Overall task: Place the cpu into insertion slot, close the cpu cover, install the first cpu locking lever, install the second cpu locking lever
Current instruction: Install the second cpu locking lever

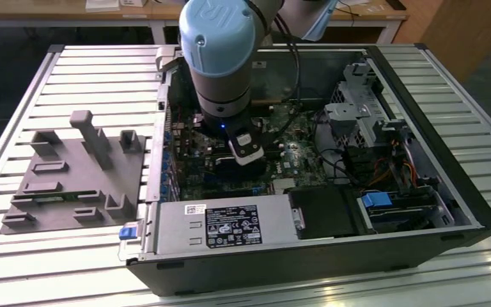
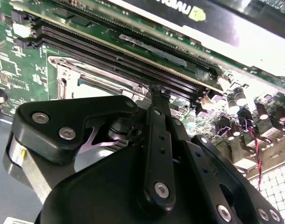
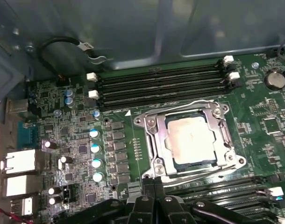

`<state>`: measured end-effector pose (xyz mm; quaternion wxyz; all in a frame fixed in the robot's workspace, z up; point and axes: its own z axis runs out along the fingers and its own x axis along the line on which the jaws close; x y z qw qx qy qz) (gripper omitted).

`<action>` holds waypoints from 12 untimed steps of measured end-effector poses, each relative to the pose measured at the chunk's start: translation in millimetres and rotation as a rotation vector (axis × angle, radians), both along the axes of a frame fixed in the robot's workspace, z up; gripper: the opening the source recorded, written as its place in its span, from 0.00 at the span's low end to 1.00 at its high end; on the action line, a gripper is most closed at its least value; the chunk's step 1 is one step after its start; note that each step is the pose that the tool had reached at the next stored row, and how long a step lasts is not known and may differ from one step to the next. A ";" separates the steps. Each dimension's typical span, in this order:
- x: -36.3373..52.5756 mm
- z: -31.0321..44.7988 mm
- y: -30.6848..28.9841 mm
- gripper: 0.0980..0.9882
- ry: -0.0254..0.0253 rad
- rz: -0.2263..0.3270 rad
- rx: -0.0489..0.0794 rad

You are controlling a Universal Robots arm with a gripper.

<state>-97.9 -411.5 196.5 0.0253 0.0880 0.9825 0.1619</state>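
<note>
With one cpu [image 3: 191,140] seated under cpu cover [image 3: 154,140], tool [image 3: 154,186] nr.

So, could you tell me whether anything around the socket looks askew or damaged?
Nothing stands out. The cpu lies flat and square in the insertion slot, framed by the cpu cover. The claw hovers beside it.

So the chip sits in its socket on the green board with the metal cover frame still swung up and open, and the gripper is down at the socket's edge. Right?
Not quite. In the first wrist view the cover frame lies flat around the chip, not swung up. The rest holds: the chip sits in the socket on the green board, and the gripper is at its edge.
</note>
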 end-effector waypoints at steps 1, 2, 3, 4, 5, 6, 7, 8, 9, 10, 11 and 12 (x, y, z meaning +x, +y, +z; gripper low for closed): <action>-0.2 -0.3 0.5 0.00 0.0000 0.000 0.000; -0.4 -0.6 1.2 0.00 0.0000 0.000 0.001; -0.6 -0.8 2.0 0.00 -0.0001 0.000 0.001; -0.6 -0.9 2.7 0.00 -0.0001 0.000 0.001; -0.7 -1.0 3.5 0.00 0.0000 0.000 0.001; -0.7 -1.2 4.4 0.00 0.0000 0.000 0.002; -0.7 -1.4 5.3 0.00 -0.0001 0.000 0.002; -0.7 -1.6 6.2 0.00 -0.0001 0.000 0.002; -0.7 -1.8 7.1 0.00 -0.0001 0.000 0.002; -0.7 -2.1 7.9 0.00 0.0000 0.000 0.002; -0.7 -2.5 8.6 0.00 -0.0001 0.000 0.002; -0.7 -3.1 9.4 0.00 -0.0002 0.000 0.003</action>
